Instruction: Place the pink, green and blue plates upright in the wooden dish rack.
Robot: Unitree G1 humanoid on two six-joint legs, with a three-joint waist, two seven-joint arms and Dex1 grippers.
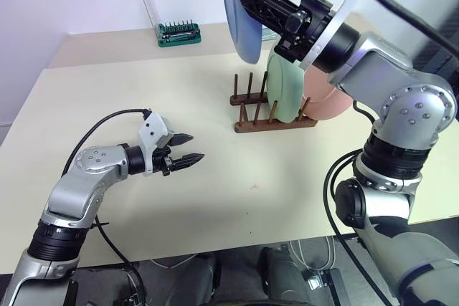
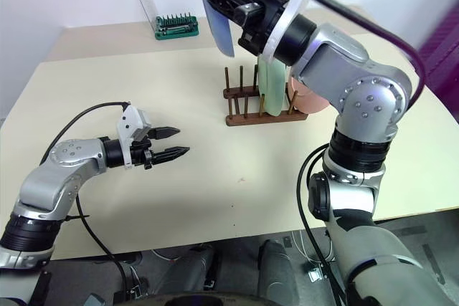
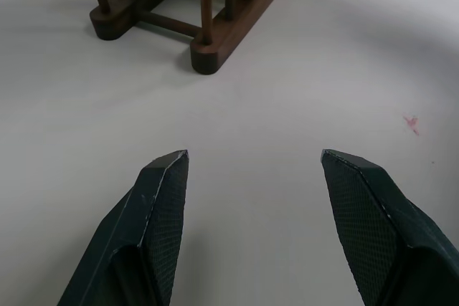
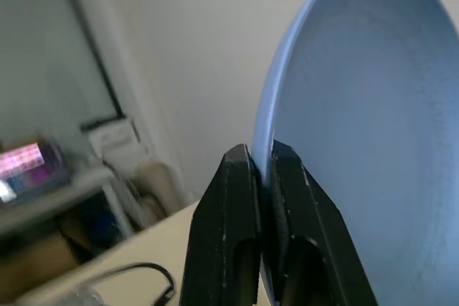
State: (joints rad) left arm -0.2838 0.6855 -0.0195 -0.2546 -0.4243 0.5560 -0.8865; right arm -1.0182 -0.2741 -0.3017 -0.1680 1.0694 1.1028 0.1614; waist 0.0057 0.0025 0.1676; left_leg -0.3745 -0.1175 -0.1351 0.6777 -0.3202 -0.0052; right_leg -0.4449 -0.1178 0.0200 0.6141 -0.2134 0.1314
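Right gripper [image 4: 262, 159] clamped on blue plate [image 1: 240, 12], upright above rack [image 1: 272, 111]. Green plate [image 1: 285, 91] and pink plate [image 1: 328, 102] slotted in. Left gripper [image 1: 188, 147] open, empty, over tabletop [image 1: 107, 91].

Beige table [image 1: 215, 206]: wooden rack [image 1: 271, 121], maybe bit holder [image 1: 178, 33].

The rack [image 1: 272, 109] stands mid-tabletop [image 1: 215, 198], toward the far edge, with two plates [image 1: 287, 91] upright in it. The bit holder [image 1: 178, 33] sits at the far edge, left of the rack.
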